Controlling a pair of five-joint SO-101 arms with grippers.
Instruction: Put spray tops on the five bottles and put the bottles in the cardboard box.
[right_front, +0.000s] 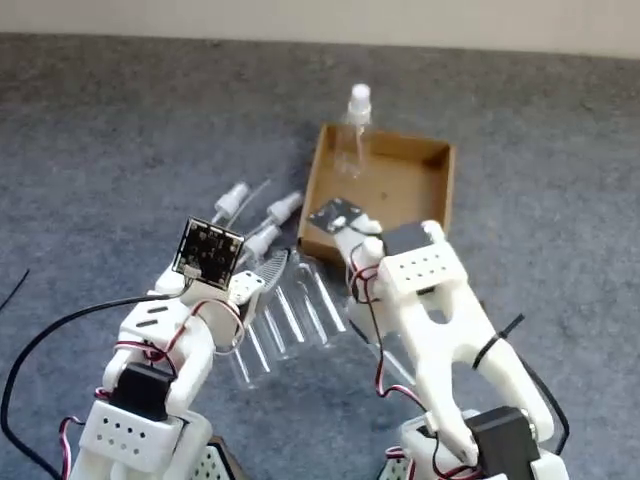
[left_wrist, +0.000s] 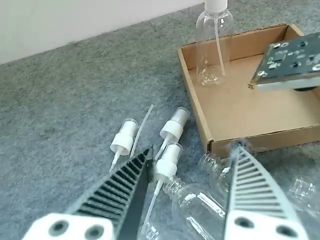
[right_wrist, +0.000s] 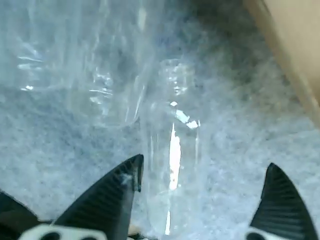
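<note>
Several clear uncapped bottles (right_front: 290, 312) lie side by side on the grey carpet in front of the cardboard box (right_front: 430, 200). One capped bottle (right_front: 352, 135) stands upright in the box's far corner. Three loose spray tops (right_front: 262, 240) lie left of the box. My left gripper (left_wrist: 192, 165) is open above the bottle necks (left_wrist: 220, 167), with the nearest spray top (left_wrist: 167, 160) just inside its dark finger (left_wrist: 125, 195). My right gripper (right_wrist: 205, 165) is open, straddling one lying bottle (right_wrist: 172, 165) without touching it.
The right arm's wrist board (left_wrist: 295, 62) hangs over the box's near side. The box wall (right_wrist: 295, 45) lies close beside the right gripper. Open carpet (right_front: 100, 170) spreads to the left and behind the box.
</note>
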